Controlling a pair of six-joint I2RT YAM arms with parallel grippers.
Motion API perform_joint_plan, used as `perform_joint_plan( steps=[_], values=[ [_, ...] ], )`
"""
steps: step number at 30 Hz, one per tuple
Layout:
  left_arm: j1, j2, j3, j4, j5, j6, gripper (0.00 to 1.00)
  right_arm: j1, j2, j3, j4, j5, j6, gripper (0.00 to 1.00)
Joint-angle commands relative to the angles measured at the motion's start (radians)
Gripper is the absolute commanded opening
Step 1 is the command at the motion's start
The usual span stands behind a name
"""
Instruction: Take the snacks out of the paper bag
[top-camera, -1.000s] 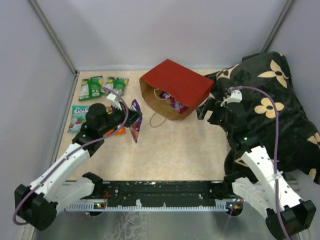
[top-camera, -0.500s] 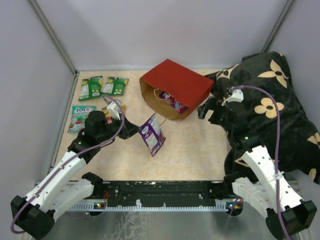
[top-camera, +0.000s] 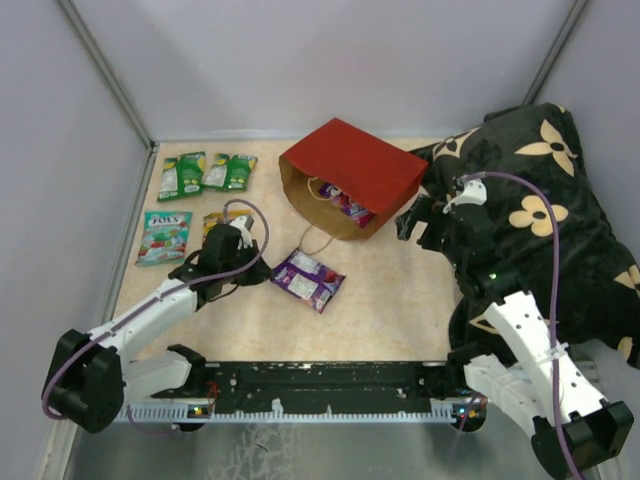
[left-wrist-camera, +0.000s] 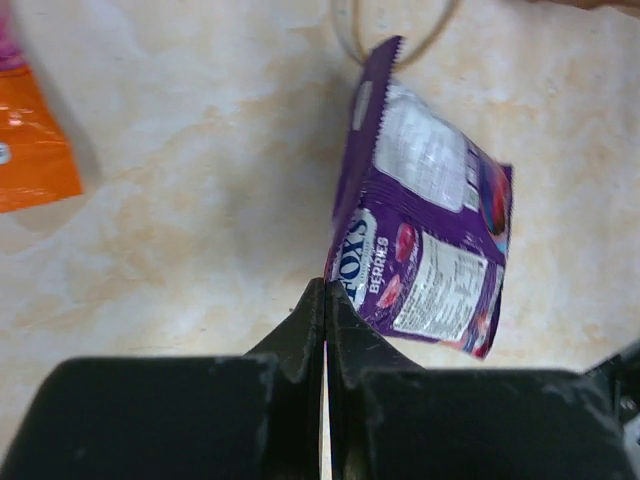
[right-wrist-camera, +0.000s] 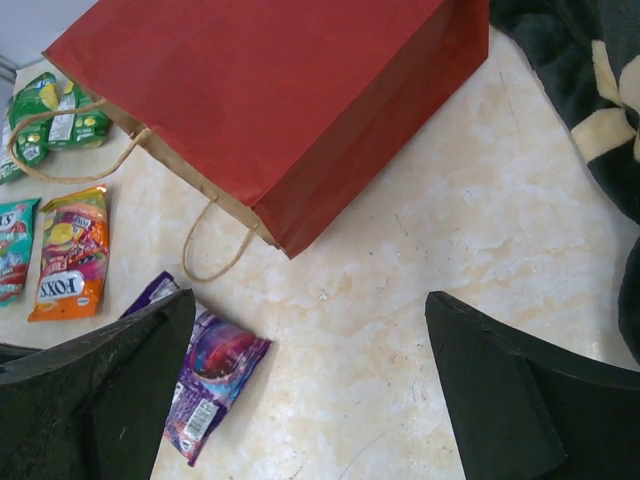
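The left tool (left-wrist-camera: 325, 295) is pinched together, seemingly on the near edge of the purple packet (left-wrist-camera: 430, 250). That packet lies mostly flat on the tabletop (top-camera: 380, 290) just in front of the bag (top-camera: 350, 165), its far tip by a string handle (left-wrist-camera: 428, 35). To release well, part the fingers only once the lifted edge is low, then back straight off, clear of the handle. More packets (top-camera: 347, 206) lie in the bag's mouth. The right tool (right-wrist-camera: 308, 300) hangs wide apart and empty beside the bag.

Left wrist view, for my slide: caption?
Shut left fingers pinch the purple Fox's Berries packet by a corner; orange packet at frame left.
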Motion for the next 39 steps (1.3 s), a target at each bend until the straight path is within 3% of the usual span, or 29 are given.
perform_joint_plan(
  steps=[1,7,13,20,23,27,29,32,39],
  values=[
    [0.002,0.014,0.011,-0.044,-0.169,0.038,0.0,0.01,0.007,0.043,0.047,-0.008,-0.011,0.99],
    [0.006,0.09,0.042,-0.068,-0.306,0.025,0.0,0.034,0.103,0.07,0.093,-0.043,0.002,0.99],
    [0.023,0.253,0.092,-0.002,-0.311,0.007,0.0,0.174,0.201,0.168,-0.03,0.177,-0.044,0.99],
    [0.038,0.374,0.144,0.047,-0.358,-0.023,0.01,0.177,0.166,0.106,-0.044,0.251,-0.013,0.99],
    [0.037,0.347,0.121,0.086,-0.35,-0.023,0.13,0.176,0.211,0.114,-0.064,0.253,-0.006,0.99],
    [0.039,0.258,0.124,0.094,-0.333,0.004,0.71,0.085,0.237,0.086,0.018,0.065,0.013,0.99],
    [0.039,0.228,0.145,0.066,-0.333,0.013,0.89,0.046,0.243,0.083,0.052,0.037,0.018,0.98],
    [0.039,0.202,0.156,0.053,-0.29,0.012,0.99,0.038,0.287,0.136,0.059,0.071,-0.014,0.95],
    [0.039,0.13,0.13,0.03,-0.293,0.014,1.0,0.033,0.341,0.205,0.04,0.072,-0.034,0.93]
  ],
)
